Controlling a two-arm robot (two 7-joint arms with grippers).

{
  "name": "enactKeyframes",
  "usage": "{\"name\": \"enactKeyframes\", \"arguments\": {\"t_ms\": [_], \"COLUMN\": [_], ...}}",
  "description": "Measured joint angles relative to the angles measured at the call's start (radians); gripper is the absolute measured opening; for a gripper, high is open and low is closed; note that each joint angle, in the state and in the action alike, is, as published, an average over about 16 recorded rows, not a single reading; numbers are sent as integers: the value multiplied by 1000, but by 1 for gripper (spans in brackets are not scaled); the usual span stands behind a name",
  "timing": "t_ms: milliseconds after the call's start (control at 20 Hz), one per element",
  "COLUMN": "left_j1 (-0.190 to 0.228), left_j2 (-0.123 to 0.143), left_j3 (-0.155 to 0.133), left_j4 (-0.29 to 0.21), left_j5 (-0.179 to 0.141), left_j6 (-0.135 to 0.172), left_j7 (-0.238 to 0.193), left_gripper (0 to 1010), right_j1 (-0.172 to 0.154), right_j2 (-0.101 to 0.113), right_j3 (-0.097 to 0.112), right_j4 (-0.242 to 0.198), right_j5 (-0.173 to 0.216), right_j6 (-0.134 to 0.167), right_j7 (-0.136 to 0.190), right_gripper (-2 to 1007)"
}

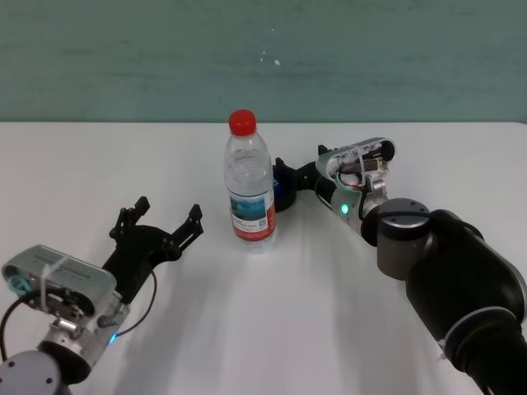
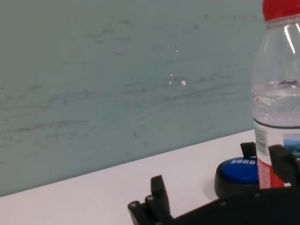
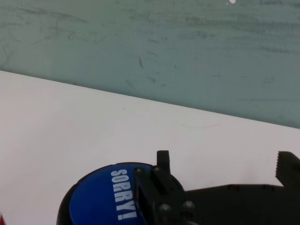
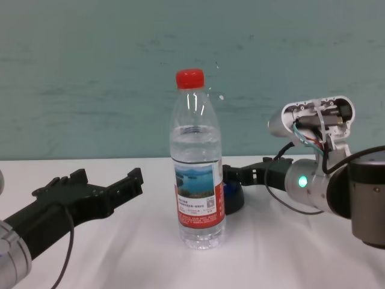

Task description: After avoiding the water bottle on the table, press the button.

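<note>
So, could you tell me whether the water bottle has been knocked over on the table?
No, the water bottle stands upright on the table, red cap on top, with the button just behind it.

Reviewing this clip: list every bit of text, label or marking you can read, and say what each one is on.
"SORRY!": white letters on the blue dome-shaped push button with the dark base, which sits on the white table under the right gripper.
Label print and small square code on the clear plastic water bottle with the red cap: too small to read.
Nothing readable on the left gripper, the arms or the wall.
</note>
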Motion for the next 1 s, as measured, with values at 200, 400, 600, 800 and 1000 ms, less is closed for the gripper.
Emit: {"name": "enactKeyframes", "arguments": {"t_ms": [200, 400, 600, 800, 1000], "left_j1": [0, 0, 0, 0, 0], "left_j2": [0, 0, 0, 0, 0], "left_j3": [0, 0, 0, 0, 0], "left_j4": [0, 0, 0, 0, 0], "left_j5": [0, 0, 0, 0, 0], "left_j6": [0, 0, 0, 0, 0], "left_j7": [0, 0, 0, 0, 0], "left_gripper": [1010, 1010, 1010, 1010, 1010], "right_j1": [-16, -44, -81, -122, -161], "right_j2": [3, 10, 22, 38, 54], "right_j3": [4, 8, 13, 17, 22], "right_j4": [-25, -78, -150, -227, -302], "right_j5": [2, 8, 16, 26, 36], "right_j6": [9, 24, 41, 56, 67], "right_j7": [3, 5, 5, 4, 2], "right_gripper": [1004, 1004, 1004, 1004, 1004]}}
